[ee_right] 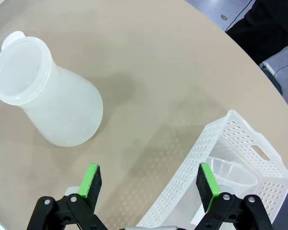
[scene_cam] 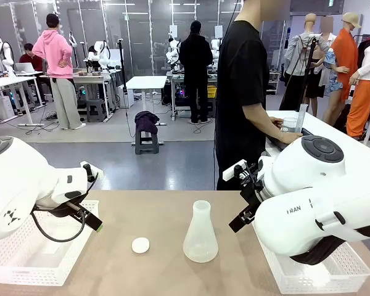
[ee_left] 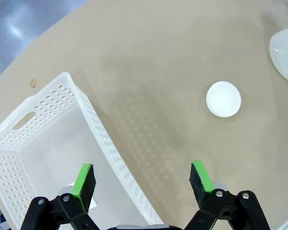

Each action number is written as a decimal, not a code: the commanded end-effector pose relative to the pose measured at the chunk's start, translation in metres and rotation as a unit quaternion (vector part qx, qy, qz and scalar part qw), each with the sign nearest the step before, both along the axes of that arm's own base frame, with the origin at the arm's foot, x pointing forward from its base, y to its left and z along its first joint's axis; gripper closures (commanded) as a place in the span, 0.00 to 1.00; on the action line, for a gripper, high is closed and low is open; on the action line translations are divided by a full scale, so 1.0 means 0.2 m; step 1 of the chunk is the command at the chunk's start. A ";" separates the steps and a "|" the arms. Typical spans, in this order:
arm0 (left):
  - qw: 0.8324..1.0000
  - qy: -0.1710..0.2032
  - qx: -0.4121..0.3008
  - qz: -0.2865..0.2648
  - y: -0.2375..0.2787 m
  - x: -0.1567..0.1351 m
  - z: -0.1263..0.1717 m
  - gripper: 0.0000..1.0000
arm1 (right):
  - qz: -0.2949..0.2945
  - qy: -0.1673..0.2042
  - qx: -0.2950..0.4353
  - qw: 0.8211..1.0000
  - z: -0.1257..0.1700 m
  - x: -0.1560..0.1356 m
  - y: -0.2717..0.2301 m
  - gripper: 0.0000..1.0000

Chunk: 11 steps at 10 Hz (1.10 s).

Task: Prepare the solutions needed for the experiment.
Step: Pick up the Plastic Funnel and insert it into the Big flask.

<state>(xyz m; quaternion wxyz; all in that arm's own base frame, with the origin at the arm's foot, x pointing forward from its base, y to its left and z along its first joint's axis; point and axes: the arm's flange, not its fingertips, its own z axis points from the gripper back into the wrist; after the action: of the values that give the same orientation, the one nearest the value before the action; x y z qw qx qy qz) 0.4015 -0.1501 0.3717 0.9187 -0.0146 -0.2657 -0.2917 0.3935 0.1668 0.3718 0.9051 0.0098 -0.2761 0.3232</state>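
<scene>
Left wrist view: my left gripper [ee_left: 142, 176] hangs with its fingers spread wide and nothing between the green pads [ee_left: 84, 178]. The left basket [ee_left: 86, 112], white and perforated, lies from 9 to 6 o'clock under my left finger. A round white cap [ee_left: 223, 98] sits on the bare table at 3 o'clock, and the frosted flask [ee_left: 285, 52] cuts the picture's edge at 2 o'clock.

In the front view the left basket sits at 8 o'clock on the table. The cap lies at 9 o'clock of the flask, near it but apart. The flask stands upright close to the middle. The right basket [scene_cam: 320, 277] lies at 4 o'clock under my right arm. A person [scene_cam: 243, 92] in a black shirt stands at 12 o'clock beyond the far edge, one hand [scene_cam: 290, 137] on a neighbouring white table.

In the right wrist view my right gripper [ee_right: 149, 176] is likewise spread and holds nothing. The flask stands at 10 o'clock, its open mouth toward me. Whether the solutions are inside it I cannot tell through the frosted wall. The right basket lies at 4 o'clock, with a clear cup-like piece [ee_right: 230, 175] in it.
</scene>
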 end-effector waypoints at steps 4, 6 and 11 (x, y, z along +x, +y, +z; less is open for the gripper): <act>1.000 0.000 0.000 0.000 0.00 0.00 0.00 0.00 | -0.001 0.000 0.001 1.000 0.00 0.00 0.00 0.00; 1.000 0.000 0.000 0.000 0.00 0.00 0.00 0.00 | -0.001 0.000 0.001 1.000 0.00 0.00 0.00 0.00; 0.993 0.016 -0.115 0.017 0.16 -0.19 0.22 0.00 | 0.017 0.007 0.126 0.992 0.28 -0.19 -0.22 0.00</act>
<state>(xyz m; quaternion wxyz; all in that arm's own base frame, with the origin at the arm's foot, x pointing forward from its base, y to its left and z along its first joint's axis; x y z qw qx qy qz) 0.3944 -0.1436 0.4053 0.9255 -0.0618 -0.2757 -0.2523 0.3842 0.1612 0.4176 0.9027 0.0867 -0.3016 0.2943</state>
